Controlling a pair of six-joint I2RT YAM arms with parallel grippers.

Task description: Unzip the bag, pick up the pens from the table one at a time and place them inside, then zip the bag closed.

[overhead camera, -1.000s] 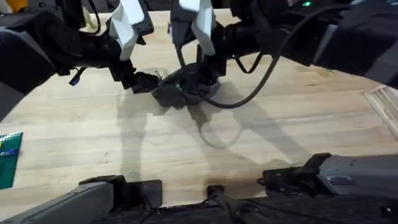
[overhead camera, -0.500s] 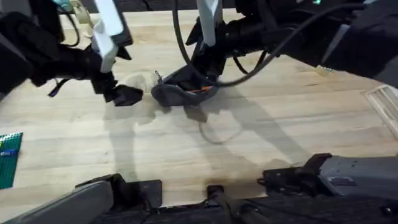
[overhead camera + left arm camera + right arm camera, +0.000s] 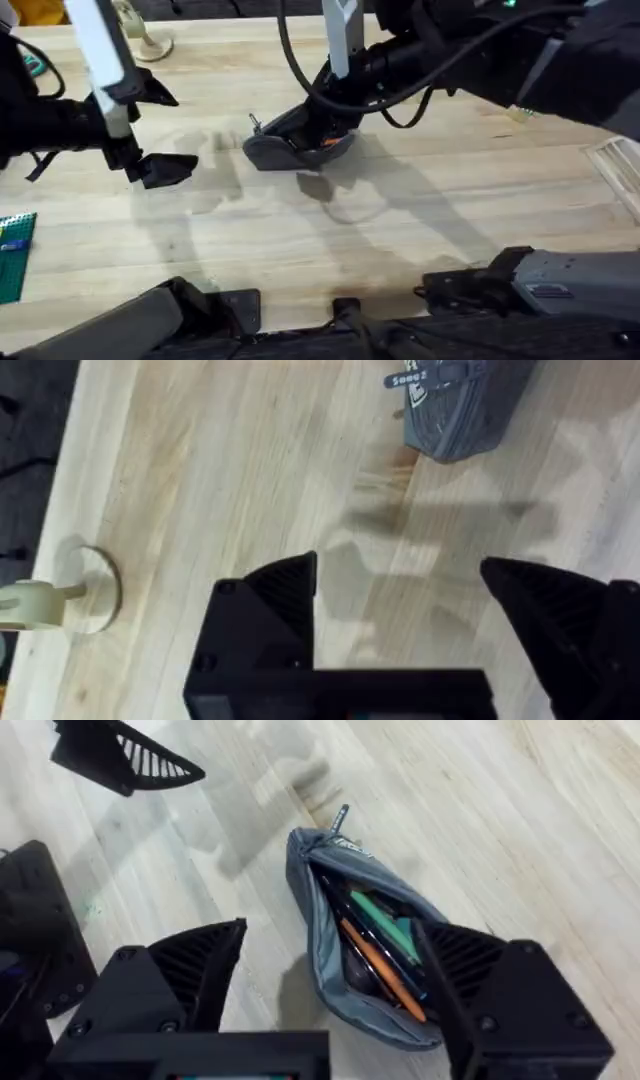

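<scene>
Left pincer (image 3: 150, 135) open over bare table (image 3: 450, 200), bag (image 3: 275, 150) well apart.

A broad light wooden desk (image 3: 420, 230) of visible plank strips spans the scene, its surface softly shadowed. At its left edge lies a green studded plate (image 3: 14, 255). A pale round-based stand (image 3: 140, 30) sits at the far side, and a light wooden frame (image 3: 618, 165) lies at the right edge.
</scene>
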